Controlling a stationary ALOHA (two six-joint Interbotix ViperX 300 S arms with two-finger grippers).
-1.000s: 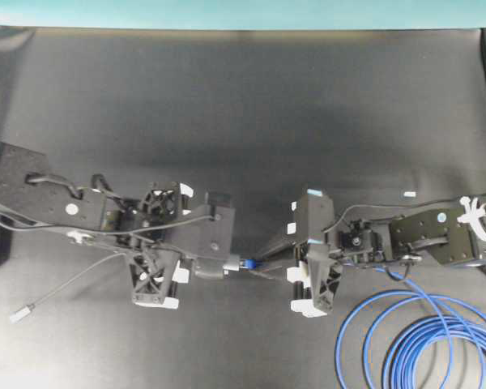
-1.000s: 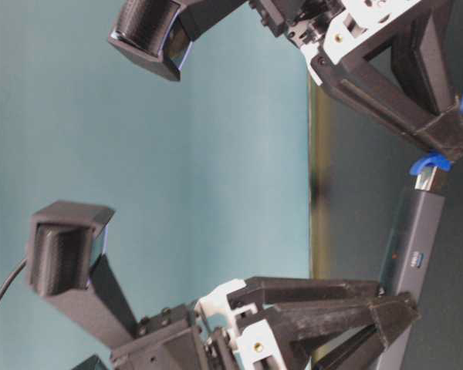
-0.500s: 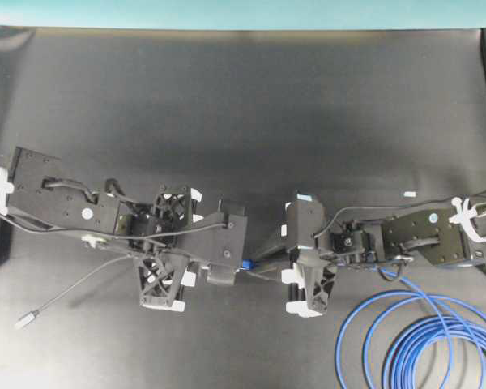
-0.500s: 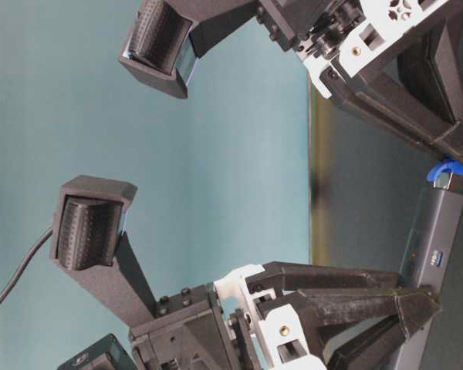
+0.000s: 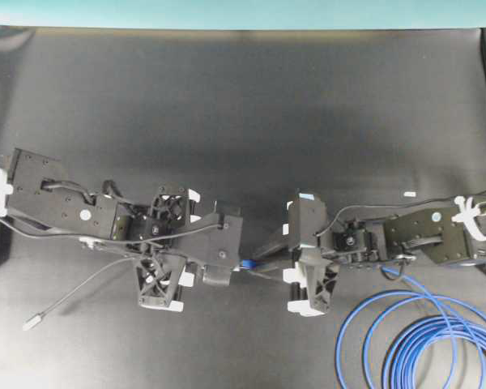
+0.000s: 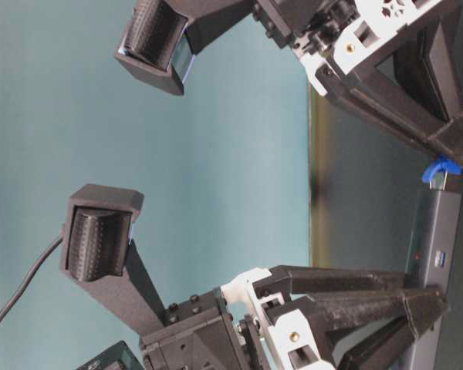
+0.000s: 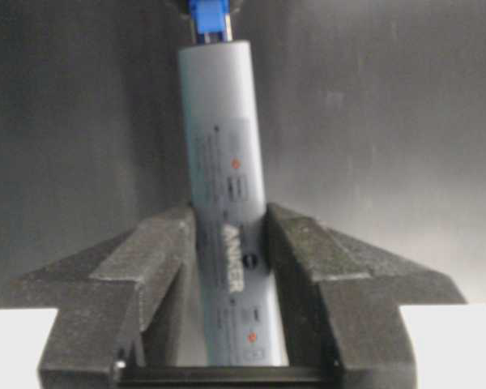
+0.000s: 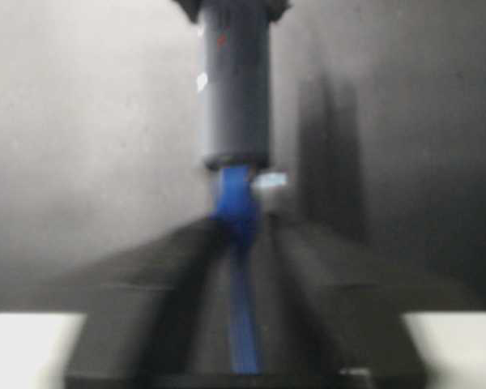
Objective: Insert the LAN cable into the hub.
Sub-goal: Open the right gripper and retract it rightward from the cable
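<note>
The left gripper [image 7: 231, 267] is closed on the hub [image 7: 224, 194], a slim grey metallic bar, its black fingers [image 7: 158, 267] pressing both long sides. The hub's near end is cut off by the lower edge of the left wrist view.

The LAN cable [image 5: 413, 340], a thin bright-blue cable, lies coiled at the lower right of the black table [image 5: 243, 105]; its loops run off the overhead view. Its blue-booted plug [image 7: 209, 18] sits at the hub's far end, partly cropped.

In the blurred right wrist view, the right gripper [image 8: 243, 243] straddles the cable with a gap at each side; contact cannot be determined. The hub's thin grey cord [image 5: 81, 288] trails left to a small silver plug [image 5: 32, 322].
</note>
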